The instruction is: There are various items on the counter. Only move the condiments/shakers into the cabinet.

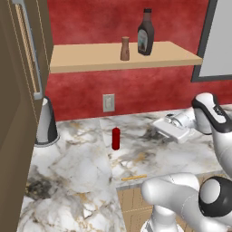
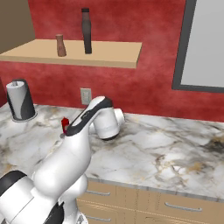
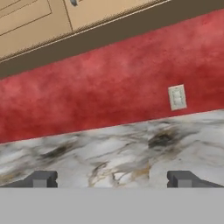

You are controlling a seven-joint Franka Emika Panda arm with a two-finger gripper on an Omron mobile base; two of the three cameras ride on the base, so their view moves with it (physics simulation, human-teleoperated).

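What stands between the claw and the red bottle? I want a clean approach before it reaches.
Nothing visible. The open claw hangs over bare counter to the right of the red bottle, which stands alone.

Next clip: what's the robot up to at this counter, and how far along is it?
The arm is moving condiments from the counter into the cabinet. The dark sauce bottle and the tan shaker already stand upright on the shelf. The slim red bottle is on the marble, apart from the paper towel roll on its grey holder and thin orange stick. The gripper hangs open and empty above the counter, fingers spread wide.
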